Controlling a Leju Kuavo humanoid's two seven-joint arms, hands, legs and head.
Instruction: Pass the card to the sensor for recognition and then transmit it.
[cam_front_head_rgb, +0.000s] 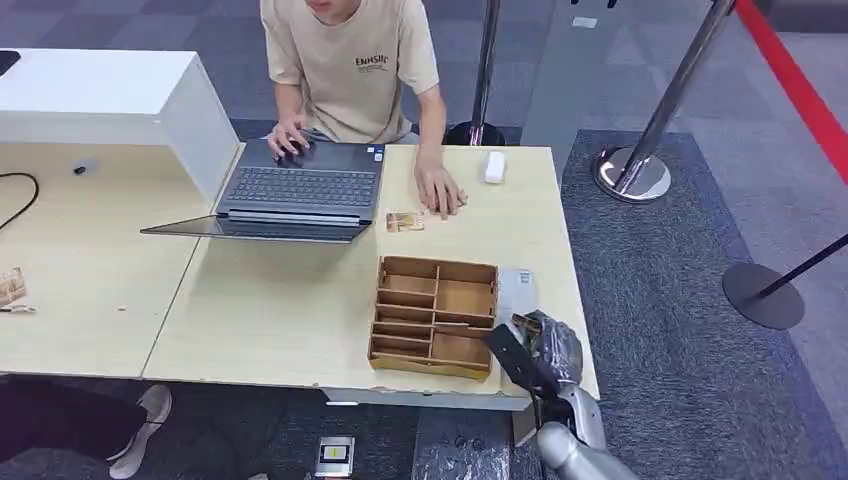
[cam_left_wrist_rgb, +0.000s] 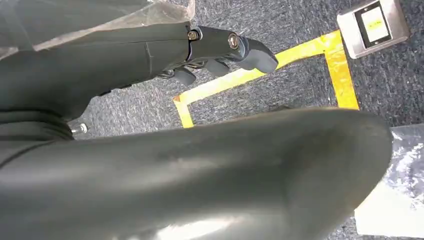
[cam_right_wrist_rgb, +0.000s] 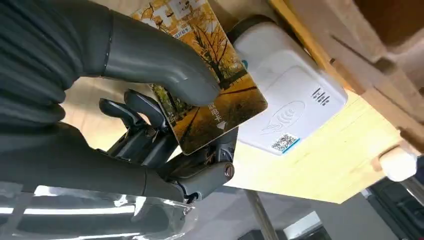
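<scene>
Fingers (cam_right_wrist_rgb: 150, 107) of right hand (cam_right_wrist_rgb: 150, 125) pinch card (cam_right_wrist_rgb: 210, 95) with thumb, beside white sensor (cam_right_wrist_rgb: 295, 100) | step: presenting card for reading | next: hold flat over sensor face | left hand (cam_left_wrist_rgb: 220, 50) hangs, fingers curled, empty.

Card (cam_right_wrist_rgb: 210, 95) shows golden autumn trees and small printed text, pinched flat between thumb and fingers of the right hand (cam_right_wrist_rgb: 165, 115). It hangs just over one end of the white sensor (cam_right_wrist_rgb: 295, 107), which lies flat on the table's pale wood, wave symbol up.
</scene>
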